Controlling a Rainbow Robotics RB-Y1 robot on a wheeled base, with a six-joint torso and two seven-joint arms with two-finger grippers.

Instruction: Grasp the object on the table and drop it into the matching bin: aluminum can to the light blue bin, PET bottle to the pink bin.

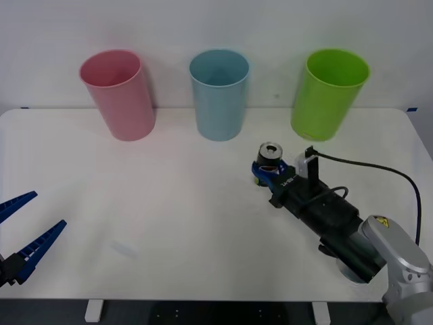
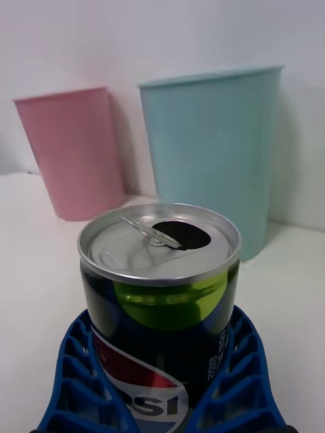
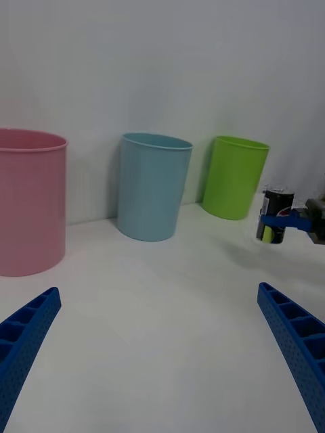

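We see the table (image 1: pixel 169 223) carrying three bins along its far edge: the pink bin (image 1: pixel 116 93) at left, the light blue bin (image 1: pixel 219 93) in the middle, a lime green bin (image 1: pixel 329 93) at right. Our right gripper (image 1: pixel 269 174) clenches the aluminum can (image 1: pixel 271 156) upright near the green bin, seemingly so it can be carried left to the blue one. Our left gripper (image 1: pixel 21 237) waits spread apart at the near left edge
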